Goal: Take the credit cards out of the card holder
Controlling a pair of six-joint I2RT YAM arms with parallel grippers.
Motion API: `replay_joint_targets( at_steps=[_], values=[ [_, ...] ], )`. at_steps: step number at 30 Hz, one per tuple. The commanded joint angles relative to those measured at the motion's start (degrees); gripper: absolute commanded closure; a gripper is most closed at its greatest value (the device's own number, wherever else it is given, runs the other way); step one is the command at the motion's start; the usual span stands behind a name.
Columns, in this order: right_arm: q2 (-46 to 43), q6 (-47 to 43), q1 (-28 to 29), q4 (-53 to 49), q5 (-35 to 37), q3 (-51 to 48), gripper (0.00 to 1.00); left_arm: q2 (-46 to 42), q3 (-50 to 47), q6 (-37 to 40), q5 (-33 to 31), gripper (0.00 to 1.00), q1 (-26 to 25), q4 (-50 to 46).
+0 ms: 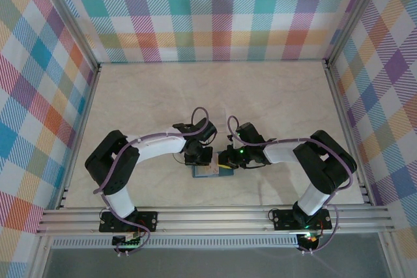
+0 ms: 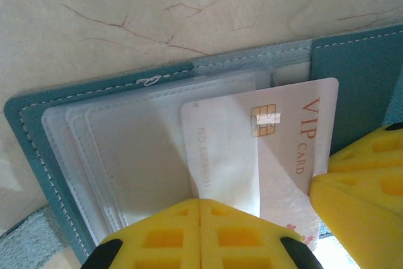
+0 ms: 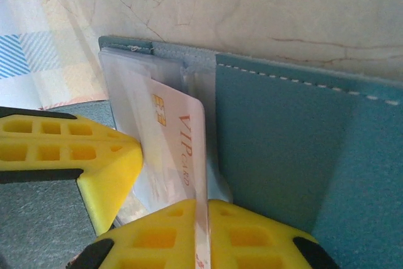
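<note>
The teal card holder (image 1: 210, 172) lies open on the table between both arms, its clear sleeves (image 2: 126, 155) fanned out. A pale pinkish credit card (image 2: 283, 130) marked VIP, with a gold chip, sticks partway out of a sleeve. My right gripper (image 3: 204, 209) is slightly open around that card (image 3: 179, 130), which stands edge-on between its yellow fingers beside the holder's teal flap (image 3: 277, 137). My left gripper (image 2: 200, 205) is shut, its tips meeting over the sleeves next to the card. Whether it pinches a sleeve is hidden. The right gripper's fingers (image 2: 359, 193) sit at the card's corner.
The beige marbled table (image 1: 273, 96) is walled by plaid panels (image 1: 215, 11) on three sides. An aluminium rail (image 1: 215, 216) runs along the near edge in front of the card holder. Both wrists crowd together over the holder.
</note>
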Motion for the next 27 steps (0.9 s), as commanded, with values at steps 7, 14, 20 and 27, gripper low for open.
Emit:
replay_joint_targets(
  at_steps=[7,14,20,27],
  values=[
    [1.1,1.1,-0.4,3.9,-2.7,-0.5,0.75,0.7,-2.1,0.5,-1.4,0.94,-0.7,-1.4],
    [4.4,3.7,-0.4,9.8,-4.7,-1.9,0.76,1.0,-2.2,0.3,-1.1,0.94,-0.8,-1.1],
    [3.4,3.2,-0.4,7.7,-2.9,-2.2,0.83,0.8,-2.4,0.0,-1.0,0.93,-0.7,-1.0],
    [-3.2,-3.3,-0.4,-10.9,7.5,0.8,0.89,-1.6,-2.1,0.1,-2.4,0.93,-0.8,-2.7]
  ],
)
